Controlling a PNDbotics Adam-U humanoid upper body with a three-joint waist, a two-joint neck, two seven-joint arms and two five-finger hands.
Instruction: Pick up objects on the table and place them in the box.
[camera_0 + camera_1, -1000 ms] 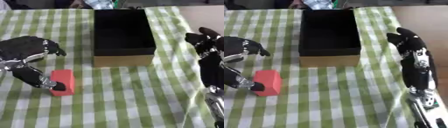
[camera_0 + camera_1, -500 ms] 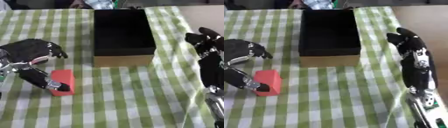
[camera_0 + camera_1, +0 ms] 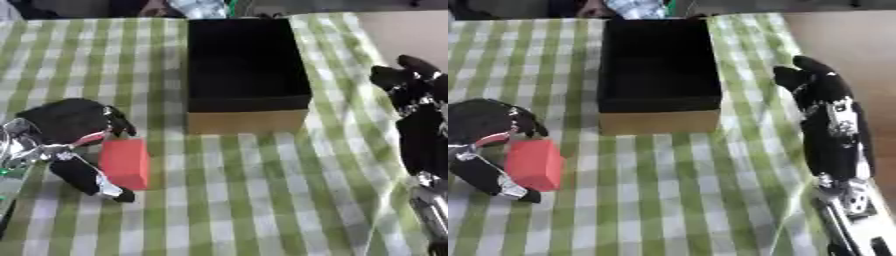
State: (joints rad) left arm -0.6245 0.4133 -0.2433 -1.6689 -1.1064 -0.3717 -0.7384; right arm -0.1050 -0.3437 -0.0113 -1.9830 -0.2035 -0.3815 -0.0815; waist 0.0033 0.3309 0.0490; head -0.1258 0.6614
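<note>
left hand [image 3: 66, 135] around red block [image 3: 124, 163], beside dark-lined box [image 3: 245, 65]

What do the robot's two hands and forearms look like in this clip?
Both are mostly black. The left hand has black fingers with silver segments, a thin red strip near the palm, and a silver wrist with a green spot. The right hand is black, with a silver patch on its back and silver joints lower down.

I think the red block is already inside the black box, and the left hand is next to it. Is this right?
Not quite. The red block is not inside the black box; it lies on the checked tablecloth in front of the box, to its left. The left eye view shows it. The left hand is indeed next to it.
</note>
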